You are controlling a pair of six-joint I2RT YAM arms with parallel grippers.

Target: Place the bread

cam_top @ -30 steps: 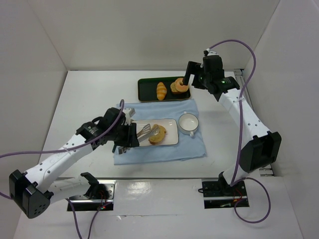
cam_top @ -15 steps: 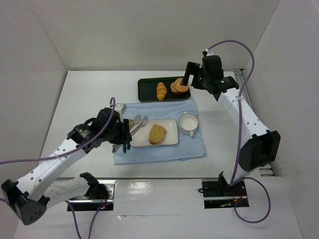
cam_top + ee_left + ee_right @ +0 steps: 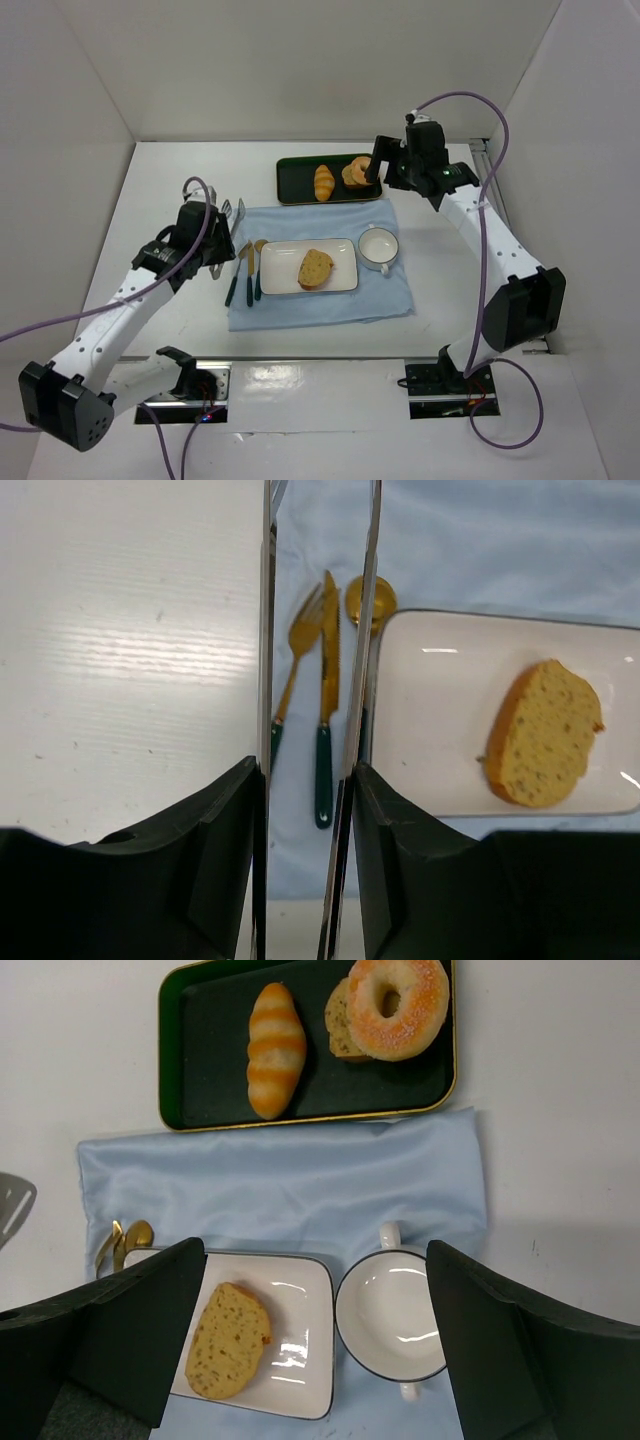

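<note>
Two black fingers (image 3: 225, 855) of the left gripper (image 3: 218, 228) press on the outer sides of a pair of steel tongs (image 3: 268, 630), whose arms stand parted with nothing between them. From where I stand the tool hangs above the left edge of the blue cloth (image 3: 380, 295), at about 10 o'clock from the white plate (image 3: 340, 255). Beneath the tongs a fork (image 3: 300, 640), a knife (image 3: 327, 680) and a spoon (image 3: 362, 595) lie side by side at the plate's 9 o'clock.

On the plate rests the bread (image 3: 315, 268), crumb face up, touched by neither arm. A white cup (image 3: 378, 247) sits just beside the plate at 3 o'clock. At 12 o'clock the dark tray (image 3: 290, 190) carries a croissant (image 3: 323, 182) and a doughnut (image 3: 360, 172). The right gripper (image 3: 372, 170) hovers above that tray, its fingers (image 3: 150, 1330) spread wide and holding nothing.

With the slice flat on the plate and the tongs empty, the placing itself looks complete; the step in hand appears to be clearing away. The next move likely calls for parking the tongs on bare table. Their tips would need to stay off the cutlery and the plate rim so the bread is not nudged.
</note>
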